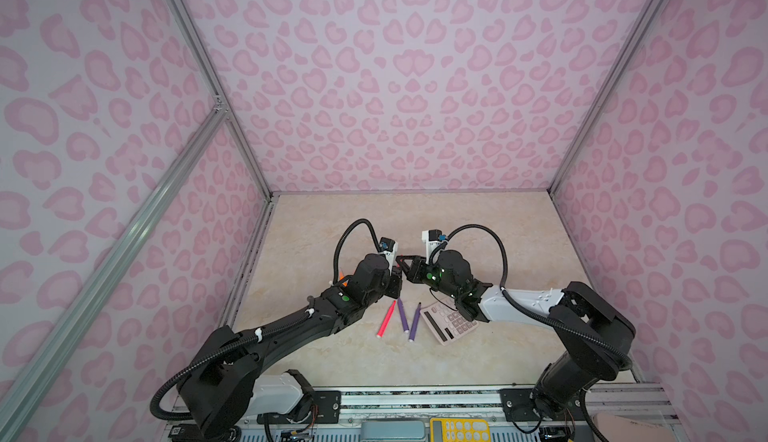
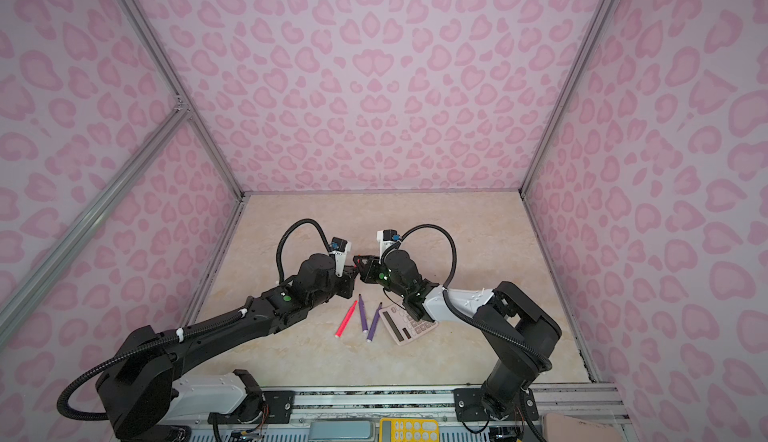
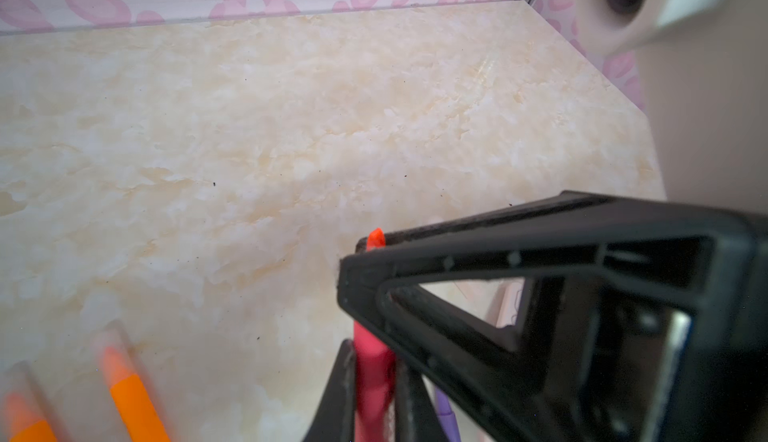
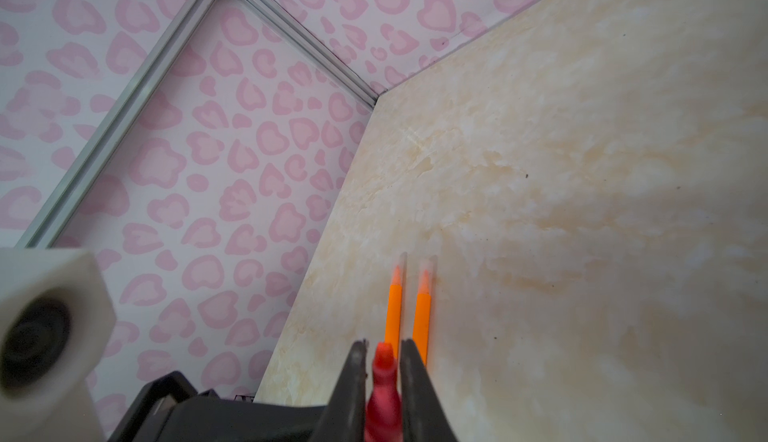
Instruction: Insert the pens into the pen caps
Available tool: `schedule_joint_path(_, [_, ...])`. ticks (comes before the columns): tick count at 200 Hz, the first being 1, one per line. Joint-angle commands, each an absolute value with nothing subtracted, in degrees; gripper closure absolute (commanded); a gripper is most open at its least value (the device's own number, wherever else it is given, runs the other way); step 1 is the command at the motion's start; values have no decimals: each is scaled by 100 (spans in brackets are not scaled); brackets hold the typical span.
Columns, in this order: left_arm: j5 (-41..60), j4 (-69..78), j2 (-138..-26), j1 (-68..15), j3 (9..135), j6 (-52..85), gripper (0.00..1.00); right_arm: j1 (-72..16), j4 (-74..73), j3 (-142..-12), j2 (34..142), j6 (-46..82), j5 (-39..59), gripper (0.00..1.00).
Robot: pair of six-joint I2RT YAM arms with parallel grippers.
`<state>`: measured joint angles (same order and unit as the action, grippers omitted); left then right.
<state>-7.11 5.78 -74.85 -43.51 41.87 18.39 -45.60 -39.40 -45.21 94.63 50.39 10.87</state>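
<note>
My left gripper (image 3: pixel 374 357) is shut on a pink-red pen (image 3: pixel 371 371), held above the table's middle. My right gripper (image 4: pixel 383 361) meets it from the other side, jaws shut close on that pen's pointed tip (image 4: pixel 383 394). In both top views the two grippers (image 1: pixel 398 270) (image 1: pixel 402 259) touch. No cap shows on this tip. Two orange pens (image 4: pixel 394 307) (image 4: pixel 422 311) lie side by side on the table, each tip inside a clear pen cap (image 4: pixel 401 263) (image 4: pixel 427 265). A pink-red pen (image 1: pixel 386 319) and two purple pens (image 1: pixel 402 315) (image 1: pixel 414 322) lie nearer the front.
A pink calculator (image 1: pixel 449 323) lies under my right forearm, beside the purple pens. Patterned walls with metal rails (image 1: pixel 249 253) close in the marble table (image 1: pixel 478 219) on three sides. A yellow calculator (image 1: pixel 459 429) sits beyond the front rail.
</note>
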Motion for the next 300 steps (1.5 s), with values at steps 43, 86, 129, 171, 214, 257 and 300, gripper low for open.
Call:
schedule_joint_path(43, [-237,1042,-7359,-4362,4130,1802,97,-4592,-4207,-4553,9634,5181,1392,93])
schedule_joint_path(86, [-294,997,-7365,-4368,4146,1833,96,-4579,-4208,-4524,9625,5220,1371,100])
schedule_joint_path(129, [-200,1010,-7383,-4361,4149,1819,97,-4579,-4228,-4487,9555,5207,1381,100])
schedule_joint_path(171, [94,1048,-7375,-4368,4130,1777,97,-4599,-4201,-4498,9536,5159,1400,57])
schedule_joint_path(214, [210,1283,-7261,-4366,4029,1714,97,-4676,-4201,-4564,9621,5195,1425,69])
schedule_joint_path(257, [193,1301,-7198,-4366,3996,1713,97,-4700,-4167,-4561,9631,5221,1371,88])
schedule_joint_path(300, [79,1250,-7172,-4365,4003,1740,95,-4702,-4096,-4682,9752,5229,1384,100])
